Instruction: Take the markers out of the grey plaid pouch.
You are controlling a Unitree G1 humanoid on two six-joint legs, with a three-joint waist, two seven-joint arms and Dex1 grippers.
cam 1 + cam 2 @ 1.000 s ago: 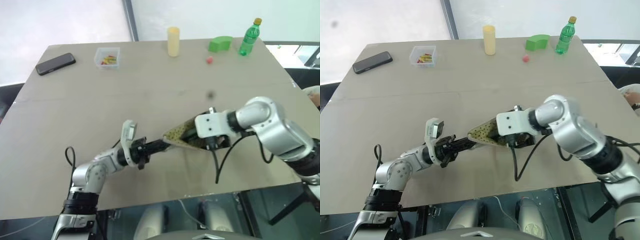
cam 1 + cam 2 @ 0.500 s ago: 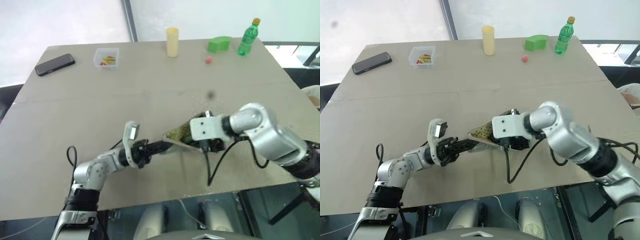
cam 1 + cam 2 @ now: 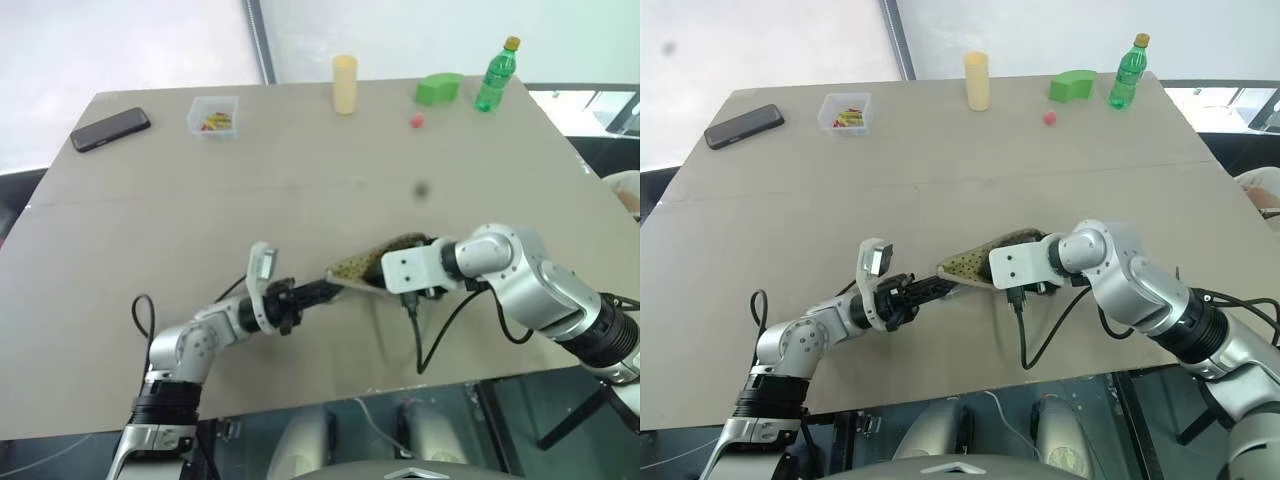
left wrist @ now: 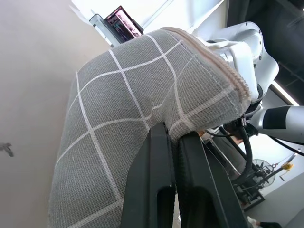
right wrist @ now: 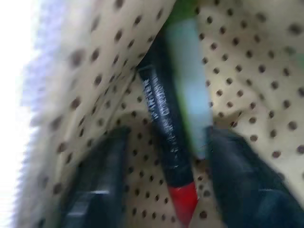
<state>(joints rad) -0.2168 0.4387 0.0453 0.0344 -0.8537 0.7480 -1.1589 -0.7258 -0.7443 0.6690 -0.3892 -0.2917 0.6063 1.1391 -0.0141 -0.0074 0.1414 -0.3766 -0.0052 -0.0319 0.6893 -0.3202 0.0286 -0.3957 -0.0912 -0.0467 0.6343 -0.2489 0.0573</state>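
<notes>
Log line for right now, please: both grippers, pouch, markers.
left gripper: shut on grey plaid pouch edge | right gripper: inside pouch, fingers either side of markers | markers: inside pouch

I see bright daylight from the back windows, soft shadows on the counter (image 3: 300, 180), white glare up top, very blurry right wrist view

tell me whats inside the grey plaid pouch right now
Against the dotted lining of the grey plaid pouch lie a black marker with a red end and a green marker. Their far ends are covered.
</notes>
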